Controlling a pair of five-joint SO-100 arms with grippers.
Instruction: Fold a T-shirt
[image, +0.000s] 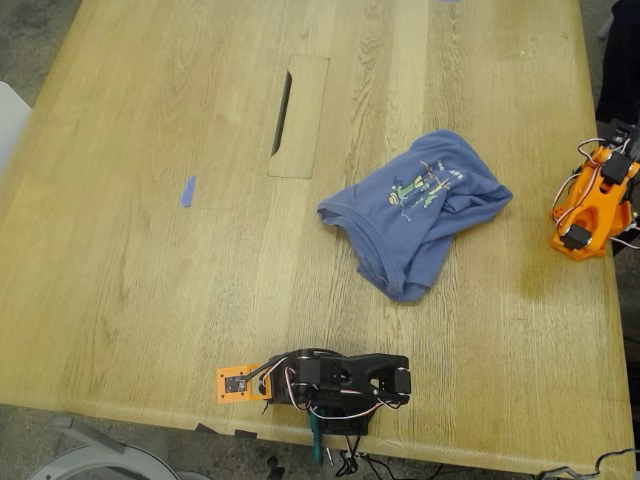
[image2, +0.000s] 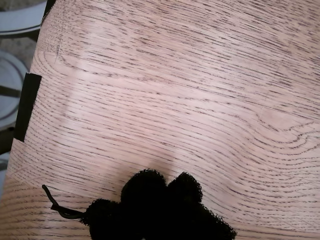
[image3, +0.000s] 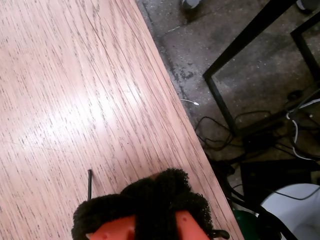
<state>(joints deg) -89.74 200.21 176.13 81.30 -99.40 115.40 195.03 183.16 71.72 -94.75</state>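
Tabletop (image: 150, 120): pale oak, with a cable slot (image: 283, 112). Tape (image: 187, 190): blue scrap, well apart from the slot. Black arm (image: 340, 382): folded, near the T-shirt. T-shirt (image: 415, 210): slate-blue, crumpled, print up, just beside the slot. Orange arm (image: 592, 205): folded, near the T-shirt. First end effector (image2: 160, 212), second end effector (image3: 150, 210): foam-padded; state cannot be told.

Robotics lab or workshop: a wooden table (image: 150, 250) with a cable-slot cutout (image: 298, 117), a bare concrete floor (image3: 200, 45) strewn with loose cables (image3: 220, 135), black metal frames (image3: 250, 45).
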